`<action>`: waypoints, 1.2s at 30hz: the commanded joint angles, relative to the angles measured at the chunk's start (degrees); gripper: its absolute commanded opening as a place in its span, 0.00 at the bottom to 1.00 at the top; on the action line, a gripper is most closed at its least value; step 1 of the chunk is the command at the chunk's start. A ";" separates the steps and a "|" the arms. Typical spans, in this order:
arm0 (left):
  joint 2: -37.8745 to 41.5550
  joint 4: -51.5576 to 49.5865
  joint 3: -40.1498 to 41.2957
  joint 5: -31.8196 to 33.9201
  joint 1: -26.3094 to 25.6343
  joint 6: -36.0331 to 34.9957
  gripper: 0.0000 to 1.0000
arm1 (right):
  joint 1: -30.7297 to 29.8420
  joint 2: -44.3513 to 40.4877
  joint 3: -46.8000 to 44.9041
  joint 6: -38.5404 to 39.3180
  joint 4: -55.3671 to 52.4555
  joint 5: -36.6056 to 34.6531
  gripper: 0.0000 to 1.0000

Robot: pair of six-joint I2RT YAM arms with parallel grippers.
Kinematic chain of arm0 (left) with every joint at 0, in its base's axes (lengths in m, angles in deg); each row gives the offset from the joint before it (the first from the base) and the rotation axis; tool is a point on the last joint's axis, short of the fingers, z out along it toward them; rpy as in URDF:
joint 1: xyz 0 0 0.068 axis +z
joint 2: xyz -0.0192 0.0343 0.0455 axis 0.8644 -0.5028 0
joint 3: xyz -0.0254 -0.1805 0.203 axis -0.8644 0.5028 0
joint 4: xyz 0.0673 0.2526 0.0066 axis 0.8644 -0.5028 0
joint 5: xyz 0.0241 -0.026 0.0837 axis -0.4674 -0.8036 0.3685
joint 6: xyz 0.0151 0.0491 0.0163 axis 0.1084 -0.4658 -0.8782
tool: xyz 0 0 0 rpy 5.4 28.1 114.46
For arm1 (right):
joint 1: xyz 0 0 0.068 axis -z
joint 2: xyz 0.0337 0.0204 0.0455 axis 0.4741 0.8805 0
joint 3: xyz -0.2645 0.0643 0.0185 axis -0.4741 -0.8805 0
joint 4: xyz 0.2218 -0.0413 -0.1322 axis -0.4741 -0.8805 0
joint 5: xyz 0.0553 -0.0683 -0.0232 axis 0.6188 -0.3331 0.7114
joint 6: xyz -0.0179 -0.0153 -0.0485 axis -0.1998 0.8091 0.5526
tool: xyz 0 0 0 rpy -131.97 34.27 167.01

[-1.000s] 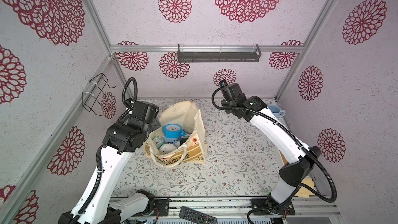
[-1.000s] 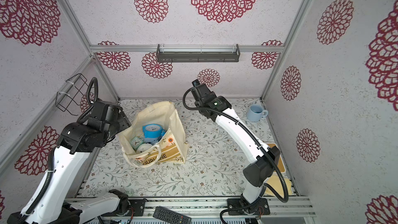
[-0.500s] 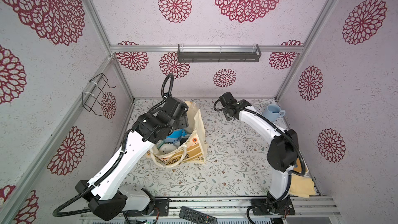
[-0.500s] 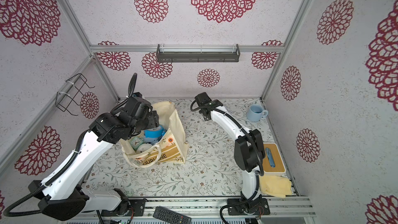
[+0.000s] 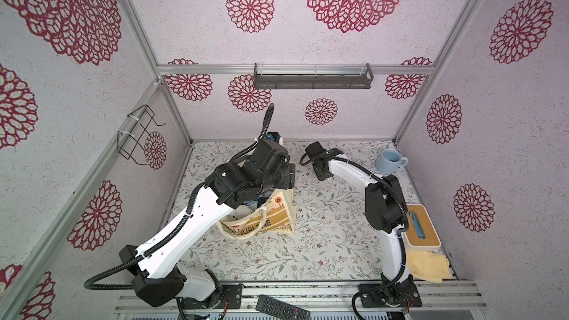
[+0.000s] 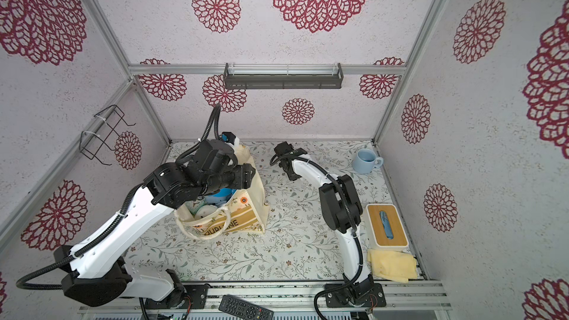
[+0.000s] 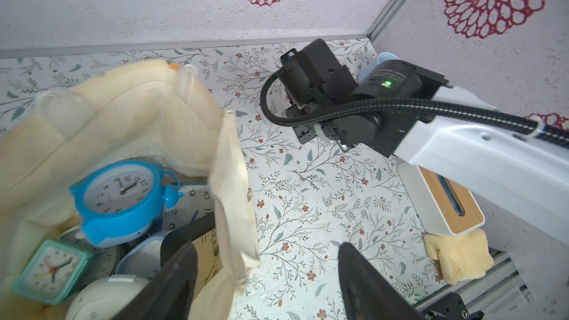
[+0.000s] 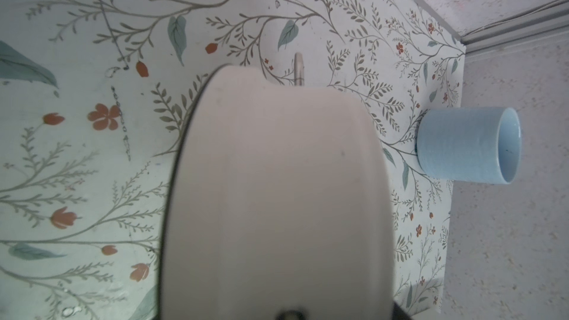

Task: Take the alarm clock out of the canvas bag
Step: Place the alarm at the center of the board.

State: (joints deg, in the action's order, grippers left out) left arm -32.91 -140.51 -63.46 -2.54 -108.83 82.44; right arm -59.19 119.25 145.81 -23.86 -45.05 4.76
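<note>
As the left end effector (image 7: 268,246) hangs spread at the bag (image 7: 123,124) mouth, we judge the blue clock (image 7: 118,201) light, hard, slick; grip its rim.

- The table (image 5: 323,241), covered in a pale floral print, fills the floor of the enclosure
- The canvas bag (image 5: 277,223) stands on it left of centre, mouth open
- A pale blue mug (image 5: 388,161) stands upright in the far right corner
- A white box (image 5: 426,232) with a wooden top sits by the right edge
- A yellow cloth (image 5: 426,264) lies just in front of that box
</note>
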 commanded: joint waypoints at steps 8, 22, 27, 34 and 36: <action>-5.18 1.08 -3.31 5.27 -4.20 -3.08 0.74 | -0.48 2.10 1.75 -2.01 0.66 -1.64 0.65; -3.84 -1.75 -1.96 13.35 -4.07 0.51 0.75 | -2.15 5.43 3.93 -1.91 2.83 5.23 0.75; -3.29 -4.29 -2.24 15.58 -4.07 3.54 0.75 | -2.33 6.21 4.94 -2.20 2.55 7.14 0.76; -2.42 -8.44 -1.61 15.79 -3.99 7.70 0.75 | -2.94 4.92 5.37 0.23 2.53 9.31 0.87; -1.79 -8.42 -1.08 15.86 -3.98 8.20 0.75 | -3.11 4.73 5.57 0.56 2.25 9.00 0.89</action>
State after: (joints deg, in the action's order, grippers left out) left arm -36.71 -146.72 -65.17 11.58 -112.61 87.93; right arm -61.69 124.89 149.46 -24.05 -41.88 12.55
